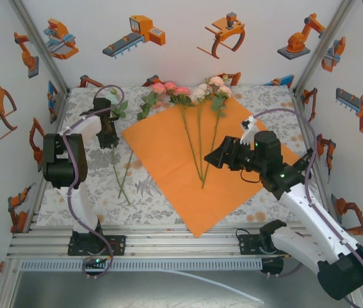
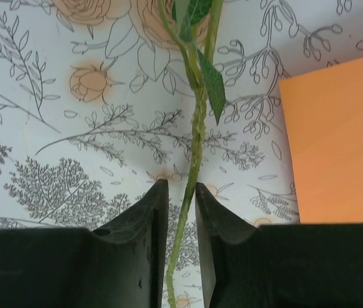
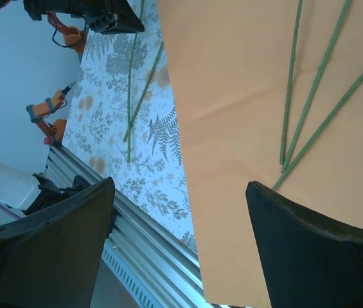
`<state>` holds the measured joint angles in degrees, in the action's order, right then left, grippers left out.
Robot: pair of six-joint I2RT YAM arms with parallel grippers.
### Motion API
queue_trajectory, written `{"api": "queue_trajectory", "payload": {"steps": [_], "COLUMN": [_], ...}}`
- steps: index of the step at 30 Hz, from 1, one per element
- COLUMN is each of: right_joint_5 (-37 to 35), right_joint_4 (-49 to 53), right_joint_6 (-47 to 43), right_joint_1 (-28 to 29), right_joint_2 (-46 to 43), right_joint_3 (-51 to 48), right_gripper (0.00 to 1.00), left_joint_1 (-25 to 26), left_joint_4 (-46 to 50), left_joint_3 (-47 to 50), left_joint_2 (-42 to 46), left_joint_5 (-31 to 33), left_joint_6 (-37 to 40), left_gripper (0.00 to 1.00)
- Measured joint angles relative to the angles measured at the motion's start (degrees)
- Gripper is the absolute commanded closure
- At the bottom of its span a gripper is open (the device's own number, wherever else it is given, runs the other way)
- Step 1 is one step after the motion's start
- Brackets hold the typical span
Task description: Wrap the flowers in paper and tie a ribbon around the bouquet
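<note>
Left gripper (image 2: 182, 186): narrowed round a green stem (image 2: 197, 128) that runs between my fingers; pinching or not, I cannot tell.
Paper (image 2: 335, 141): flat, just right of that gripper.
Flowers (image 1: 181, 91): three stems lie on the paper, ahead of my right gripper (image 3: 180, 186).
Right gripper: jaws wide, empty, above the paper.

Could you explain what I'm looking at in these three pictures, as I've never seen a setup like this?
These are two robot arms bolted to a table. One camera looks down from above; one rides on each wrist. On the grey floral tablecloth lies a large orange paper sheet with three long-stemmed pink and white artificial roses on it. Two more green stems lie beside it, and the left arm's fingers straddle one of them; whether they pinch is unclear. The right arm's fingers hover wide open above the paper, holding nothing.
</note>
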<state>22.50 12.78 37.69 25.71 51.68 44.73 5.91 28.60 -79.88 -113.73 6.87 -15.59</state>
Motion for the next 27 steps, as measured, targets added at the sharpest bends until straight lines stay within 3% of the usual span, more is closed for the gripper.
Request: {"api": "queue_trajectory", "payload": {"steps": [9, 15, 23, 27], "right_joint_5": [0.0, -0.5, -1.6, -2.5], "right_joint_4": [-0.2, -0.2, -0.2, -0.2], "right_joint_6": [-0.5, -1.2, -1.5, -1.5], "right_joint_1": [0.0, 0.0, 0.0, 0.0], "right_joint_2": [-1.2, -1.8, -2.0, -2.1], "right_joint_3": [0.0, 0.0, 0.0, 0.0], "right_gripper": [0.25, 0.25, 0.25, 0.25], "left_joint_1": [-0.1, -0.4, 1.3, 4.3], "left_joint_4": [1.5, 2.9, 0.9, -4.2], "left_joint_3": [-1.8, -1.8, -1.9, -2.1], "left_joint_2": [-1.3, 1.1, 20.9, 28.5], "left_joint_5": [-0.9, -0.3, 3.9, 1.9], "left_joint_6": [2.0, 2.8, 3.0, 2.9], "left_gripper": [0.90, 0.93, 0.98, 0.99]}}
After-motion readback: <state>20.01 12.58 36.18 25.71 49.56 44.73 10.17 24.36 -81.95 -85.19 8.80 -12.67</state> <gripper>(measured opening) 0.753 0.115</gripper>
